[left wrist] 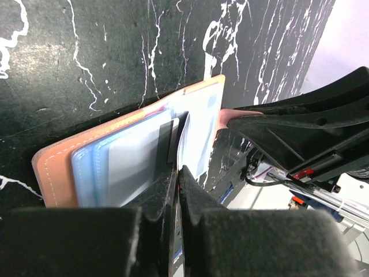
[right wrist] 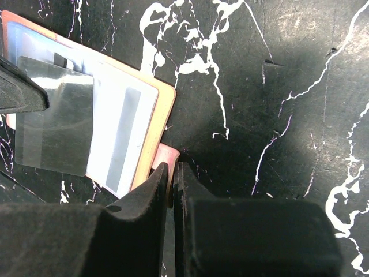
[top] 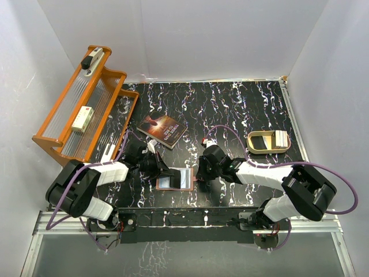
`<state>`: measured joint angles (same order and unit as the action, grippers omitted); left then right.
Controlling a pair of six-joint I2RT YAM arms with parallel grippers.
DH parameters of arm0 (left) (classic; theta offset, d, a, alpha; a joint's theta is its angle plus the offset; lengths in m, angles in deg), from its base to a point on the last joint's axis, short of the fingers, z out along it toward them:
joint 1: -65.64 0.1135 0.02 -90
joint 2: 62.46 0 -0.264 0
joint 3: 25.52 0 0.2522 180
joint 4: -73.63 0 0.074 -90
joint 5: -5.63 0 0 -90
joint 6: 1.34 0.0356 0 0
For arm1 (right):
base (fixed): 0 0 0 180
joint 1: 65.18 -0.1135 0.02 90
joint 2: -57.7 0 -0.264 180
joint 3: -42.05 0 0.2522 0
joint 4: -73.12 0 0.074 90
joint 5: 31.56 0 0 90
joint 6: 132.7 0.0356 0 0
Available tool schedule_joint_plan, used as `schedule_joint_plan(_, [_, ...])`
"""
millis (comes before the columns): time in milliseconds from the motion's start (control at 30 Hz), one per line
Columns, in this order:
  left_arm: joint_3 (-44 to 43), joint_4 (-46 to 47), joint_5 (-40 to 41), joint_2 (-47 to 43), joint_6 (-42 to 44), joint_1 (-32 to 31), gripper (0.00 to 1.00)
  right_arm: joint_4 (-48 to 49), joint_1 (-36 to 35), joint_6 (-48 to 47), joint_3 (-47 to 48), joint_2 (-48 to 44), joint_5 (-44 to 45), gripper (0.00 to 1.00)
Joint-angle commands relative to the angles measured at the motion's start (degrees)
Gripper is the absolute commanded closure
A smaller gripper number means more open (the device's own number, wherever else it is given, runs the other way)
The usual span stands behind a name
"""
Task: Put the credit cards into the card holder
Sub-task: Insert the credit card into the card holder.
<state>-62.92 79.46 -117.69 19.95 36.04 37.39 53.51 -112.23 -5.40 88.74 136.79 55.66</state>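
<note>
The reddish-brown card holder [top: 176,180] lies open on the black marbled table, its clear blue sleeves up [left wrist: 115,161]. My left gripper [top: 159,167] [left wrist: 177,170] is shut on a thin card [right wrist: 57,124], held edge-on over the holder's middle. A pale card with a grey stripe [right wrist: 121,138] lies on the holder's right half. My right gripper [top: 200,173] [right wrist: 173,167] is shut on the holder's pink snap tab [right wrist: 167,154] at its right edge. The right gripper also shows in the left wrist view [left wrist: 305,124].
A dark paperback book [top: 162,130] lies behind the holder. A beige-gold tin [top: 268,141] stands at the right. An orange rack [top: 81,112] stands at the far left. White walls close in the table on three sides.
</note>
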Motion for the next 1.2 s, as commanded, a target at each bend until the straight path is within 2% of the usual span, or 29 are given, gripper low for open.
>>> schedule_joint_plan(0, [-1.51,-5.80,-0.95,-1.05,4.07,-0.20,1.00,2.40,-0.33,-2.37,1.06,-1.57,1.99,1.00])
schedule_joint_plan(200, [-5.14,-14.22,0.62,-1.73,8.85,-0.17,1.00,2.07,-0.28,-3.23,1.18,-1.65,2.05,1.00])
schedule_joint_plan(467, [-7.33,-17.87,1.35,-0.48,10.10,0.04,1.00,2.20,-0.26,-4.58,1.91,-0.91,1.92,1.00])
schedule_joint_plan(600, [-6.68,-15.68,0.63,-0.05,8.96,0.09,1.00,2.41,-0.28,-5.15,2.55,-0.78,1.54,1.00])
schedule_joint_plan(933, [-7.96,-18.85,2.91,-0.08,8.19,0.52,1.00,1.87,-0.26,-7.24,3.13,0.11,2.38,1.00])
schedule_joint_plan(1167, [-7.94,-17.84,2.39,-1.97,6.73,0.65,1.00,1.98,-0.32,-8.18,4.30,1.79,2.00,1.00])
